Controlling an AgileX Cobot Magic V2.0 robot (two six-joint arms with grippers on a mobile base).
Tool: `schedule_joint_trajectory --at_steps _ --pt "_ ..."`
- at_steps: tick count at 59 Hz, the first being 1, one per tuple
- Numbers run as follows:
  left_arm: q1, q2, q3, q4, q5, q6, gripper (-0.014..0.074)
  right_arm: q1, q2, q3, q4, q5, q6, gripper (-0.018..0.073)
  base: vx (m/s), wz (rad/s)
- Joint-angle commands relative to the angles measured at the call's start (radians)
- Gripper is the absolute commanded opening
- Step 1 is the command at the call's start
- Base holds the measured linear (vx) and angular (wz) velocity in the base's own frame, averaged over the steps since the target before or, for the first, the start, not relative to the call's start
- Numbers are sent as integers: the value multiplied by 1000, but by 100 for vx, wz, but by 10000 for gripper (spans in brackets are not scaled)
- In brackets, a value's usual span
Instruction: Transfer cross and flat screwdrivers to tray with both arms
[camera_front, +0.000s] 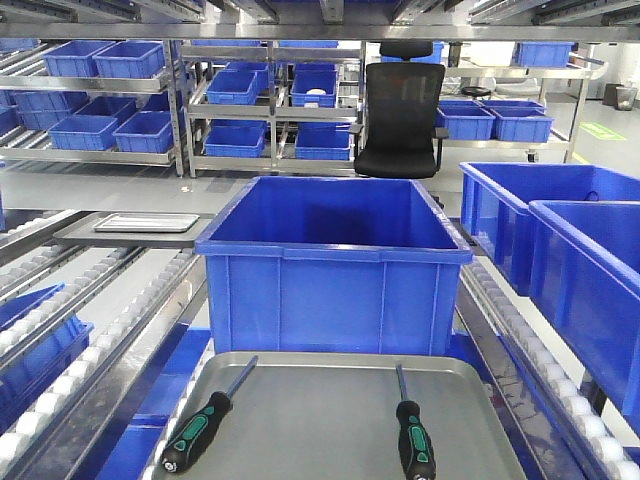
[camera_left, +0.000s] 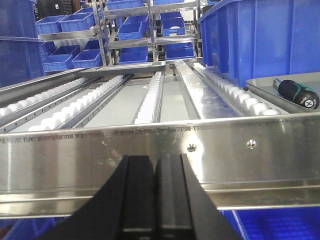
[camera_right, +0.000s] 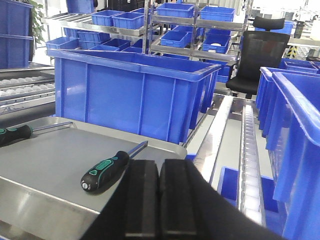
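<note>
Two black-and-green screwdrivers lie in the large grey tray (camera_front: 330, 420): one on the left (camera_front: 205, 420), one on the right (camera_front: 412, 430), shafts pointing towards the blue crate. In the right wrist view the right-hand screwdriver (camera_right: 107, 170) rests just left of my right gripper (camera_right: 159, 165), which is shut and empty; the other handle (camera_right: 15, 134) shows at the far left edge. My left gripper (camera_left: 156, 160) is shut with nothing in it, low in front of a steel rail (camera_left: 160, 150); a screwdriver handle (camera_left: 299, 93) in the tray (camera_left: 260, 85) shows at its far right. Neither gripper appears in the front view.
A big blue crate (camera_front: 332, 265) stands right behind the tray. More blue bins (camera_front: 585, 270) line the right side. Roller conveyor lanes (camera_front: 80, 330) run on the left, with a small steel tray (camera_front: 147, 222) at their far end. A black chair (camera_front: 400, 110) and shelves of bins stand behind.
</note>
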Motion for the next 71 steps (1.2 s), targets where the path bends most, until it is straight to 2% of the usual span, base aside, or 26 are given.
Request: schedule_joint_trajectory --at_steps 1,50,56,65,68,71 --pt "1 -14 -24 -7 -83 -11 0 -3 7 -29 -14 -80 -2 -8 0 0" --pt "1 -14 -24 -7 -83 -11 0 -3 4 -15 0 -88 -7 -8 0 0" --pt "1 -14 -24 -7 -83 -11 0 -3 -18 100 51 -182 -3 -8 0 0" --pt "1 -14 -24 -7 -83 -11 0 -9 -98 376 116 -410 7 -8 0 0" --pt "1 -14 -24 -7 -83 -11 0 -21 -147 441 129 -439 7 -8 0 0" --pt "1 -14 -24 -7 -82 -11 0 -45 -198 431 145 -353 2 -8 0 0"
